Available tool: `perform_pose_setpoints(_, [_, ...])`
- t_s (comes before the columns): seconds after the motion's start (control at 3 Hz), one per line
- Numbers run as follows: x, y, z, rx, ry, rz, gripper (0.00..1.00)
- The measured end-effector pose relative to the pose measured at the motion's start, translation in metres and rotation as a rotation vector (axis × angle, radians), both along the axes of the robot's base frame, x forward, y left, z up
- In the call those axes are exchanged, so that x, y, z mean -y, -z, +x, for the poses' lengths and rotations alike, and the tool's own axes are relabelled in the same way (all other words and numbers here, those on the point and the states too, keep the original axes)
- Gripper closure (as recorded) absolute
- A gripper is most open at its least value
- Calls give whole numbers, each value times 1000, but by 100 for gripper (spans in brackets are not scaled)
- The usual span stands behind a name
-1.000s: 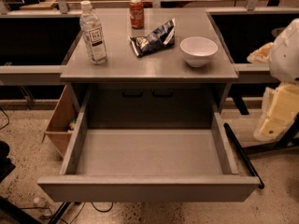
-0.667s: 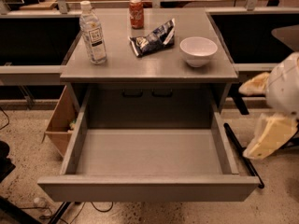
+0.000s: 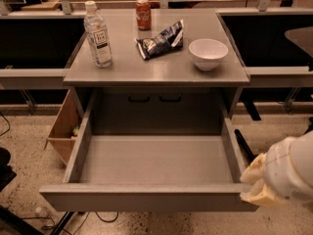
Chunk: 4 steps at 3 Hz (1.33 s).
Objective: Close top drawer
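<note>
The top drawer (image 3: 146, 198) is a wide, deep grey box, pulled far out of the cabinet under the grey counter (image 3: 156, 71). Its inside is empty and its plain flat front panel faces me at the bottom of the view. My gripper (image 3: 255, 184), cream-coloured on a white arm, is at the lower right. It sits right at the right end of the drawer's front panel, level with its top edge. I cannot tell if it touches the panel.
On the counter stand a water bottle (image 3: 98, 33), a red can (image 3: 143, 8), a snack bag (image 3: 161, 40) and a white bowl (image 3: 208, 53). A cardboard box (image 3: 61, 129) sits on the floor left of the drawer. A black rail (image 3: 243, 143) runs along the drawer's right side.
My arm has moved down and inward from beside the cabinet's right side to the right end of the drawer's front panel. The drawer has not visibly moved.
</note>
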<state>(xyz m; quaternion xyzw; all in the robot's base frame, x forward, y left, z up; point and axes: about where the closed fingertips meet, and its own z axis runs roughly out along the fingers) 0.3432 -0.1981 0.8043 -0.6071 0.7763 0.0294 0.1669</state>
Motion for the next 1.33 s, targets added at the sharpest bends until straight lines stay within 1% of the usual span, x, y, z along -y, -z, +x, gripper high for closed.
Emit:
perform_pose_setpoints(0.33, [1,92,-45,-86,-5,-91,96])
perform_pose_setpoints(0.67, [-4,155,-65,-114,-18,-124,100])
perform_pose_setpoints(1.0, [-23,193,-60,-62,-70,-122,100])
perform_pose_setpoints(1.33, [-52,207,-29,59,-124,-86,100])
